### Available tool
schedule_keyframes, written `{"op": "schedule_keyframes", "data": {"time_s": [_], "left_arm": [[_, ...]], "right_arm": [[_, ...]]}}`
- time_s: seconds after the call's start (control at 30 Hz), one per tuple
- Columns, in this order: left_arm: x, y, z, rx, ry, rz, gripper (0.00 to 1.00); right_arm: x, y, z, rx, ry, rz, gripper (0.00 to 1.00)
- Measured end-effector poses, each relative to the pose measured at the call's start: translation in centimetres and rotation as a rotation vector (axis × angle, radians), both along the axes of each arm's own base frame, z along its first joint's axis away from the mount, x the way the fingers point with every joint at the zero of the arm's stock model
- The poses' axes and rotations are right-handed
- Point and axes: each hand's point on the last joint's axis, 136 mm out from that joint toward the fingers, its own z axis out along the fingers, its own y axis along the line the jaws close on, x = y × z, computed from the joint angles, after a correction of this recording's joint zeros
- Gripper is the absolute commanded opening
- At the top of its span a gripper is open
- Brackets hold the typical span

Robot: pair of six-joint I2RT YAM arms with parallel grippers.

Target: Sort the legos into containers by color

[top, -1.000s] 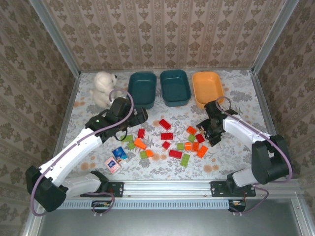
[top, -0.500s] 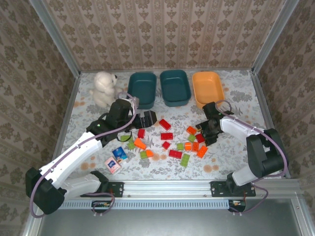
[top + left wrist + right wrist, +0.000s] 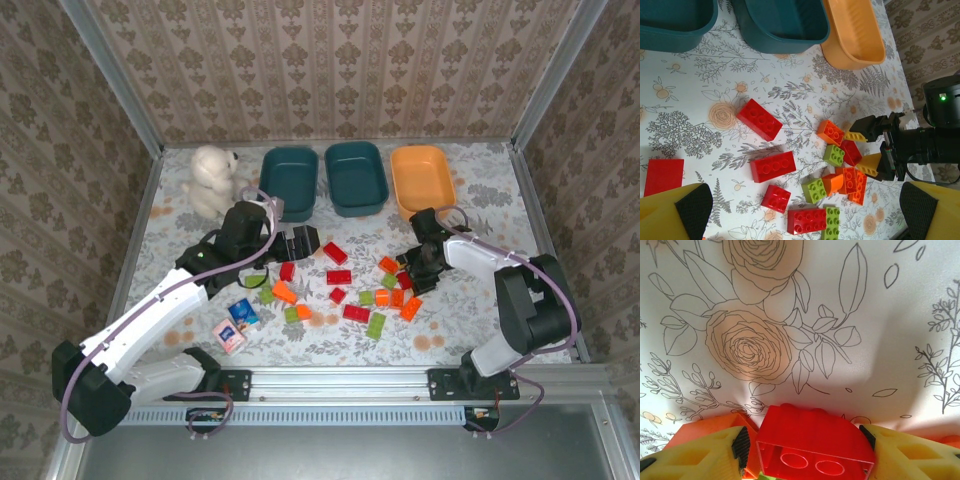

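Note:
Red, orange and green legos (image 3: 345,290) lie scattered mid-table. Three empty containers stand at the back: two teal tubs (image 3: 290,182) (image 3: 356,177) and an orange one (image 3: 422,178). My right gripper (image 3: 410,272) is down at the right end of the pile, open but narrow. A red brick (image 3: 812,440) lies between its fingers (image 3: 715,455), with a thin gap at the left pad. An orange brick (image 3: 695,430) sits just behind that pad. My left gripper (image 3: 300,243) hovers wide open over the pile's left side, nothing in it. From the left wrist I see the right gripper (image 3: 867,150) astride the red brick (image 3: 852,152).
A white plush bear (image 3: 210,178) sits at the back left. A pink carton (image 3: 228,335) and a blue carton (image 3: 243,314) lie near the front left. Patterned walls and metal rails close the table on three sides.
The left gripper swung right, out over the pile's left side. The right gripper's fingers drew in round the red brick, and its wrist shifted slightly.

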Motion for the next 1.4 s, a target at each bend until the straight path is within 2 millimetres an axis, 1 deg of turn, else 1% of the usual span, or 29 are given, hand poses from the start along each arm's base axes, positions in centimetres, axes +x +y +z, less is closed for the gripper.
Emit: {"op": "schedule_keyframes", "data": {"time_s": [0.17, 0.27, 0.37, 0.47, 0.53, 0.63, 0.73, 0.83, 0.9, 1.0, 1.07, 1.13, 1.2, 1.27, 1.3, 1.33, 1.4], "left_arm": [[0.0, 0.0, 0.0, 0.000, 0.000, -0.001, 1.00], [0.0, 0.0, 0.0, 0.000, 0.000, -0.001, 1.00], [0.0, 0.0, 0.0, 0.000, 0.000, -0.001, 1.00], [0.0, 0.0, 0.0, 0.000, 0.000, -0.001, 1.00], [0.0, 0.0, 0.0, 0.000, 0.000, -0.001, 1.00], [0.0, 0.0, 0.0, 0.000, 0.000, 0.000, 1.00], [0.0, 0.0, 0.0, 0.000, 0.000, -0.001, 1.00], [0.1, -0.1, 0.1, -0.004, -0.004, -0.001, 1.00], [0.2, -0.2, 0.2, -0.011, -0.010, -0.003, 1.00], [0.5, -0.8, 0.0, -0.017, -0.006, -0.013, 1.00], [0.9, -1.3, -0.3, -0.011, 0.007, -0.018, 1.00], [1.7, -2.0, -0.3, -0.011, 0.014, -0.024, 1.00], [2.6, -2.9, 0.1, -0.018, 0.014, -0.029, 1.00], [3.8, -4.1, 0.9, -0.037, 0.003, -0.038, 1.00], [4.3, -4.4, 1.2, -0.045, 0.001, -0.041, 1.00], [4.9, -4.9, 1.6, -0.054, -0.005, -0.043, 1.00], [6.2, -5.6, 2.3, -0.068, -0.012, -0.043, 1.00]], "right_arm": [[-0.1, 0.1, -0.5, 0.001, 0.016, 0.002, 0.65], [0.0, 0.3, -0.6, 0.006, 0.015, 0.004, 0.66], [-0.1, 0.4, -0.6, 0.004, 0.022, 0.009, 0.61], [-0.2, 0.4, -0.7, -0.001, 0.035, 0.009, 0.59], [-0.3, 0.3, -0.8, -0.003, 0.039, 0.007, 0.54], [-0.5, 0.3, -0.8, -0.012, 0.046, 0.008, 0.49], [-0.3, 0.5, -0.5, -0.015, 0.038, 0.018, 0.47], [0.6, 0.7, 0.7, -0.033, 0.009, 0.049, 0.47], [1.7, 0.6, 2.3, -0.056, -0.034, 0.075, 0.46], [4.2, 0.1, 6.4, -0.104, -0.145, 0.121, 0.46], [6.5, -0.4, 9.7, -0.139, -0.239, 0.151, 0.45], [8.8, -1.1, 12.6, -0.171, -0.325, 0.171, 0.42], [11.2, -2.0, 14.9, -0.209, -0.390, 0.191, 0.42], [14.1, -2.9, 16.4, -0.246, -0.439, 0.210, 0.42], [15.5, -3.3, 16.6, -0.264, -0.448, 0.220, 0.42], [16.9, -3.6, 16.7, -0.279, -0.455, 0.231, 0.42], [19.8, -4.2, 15.9, -0.301, -0.453, 0.249, 0.42]]}}
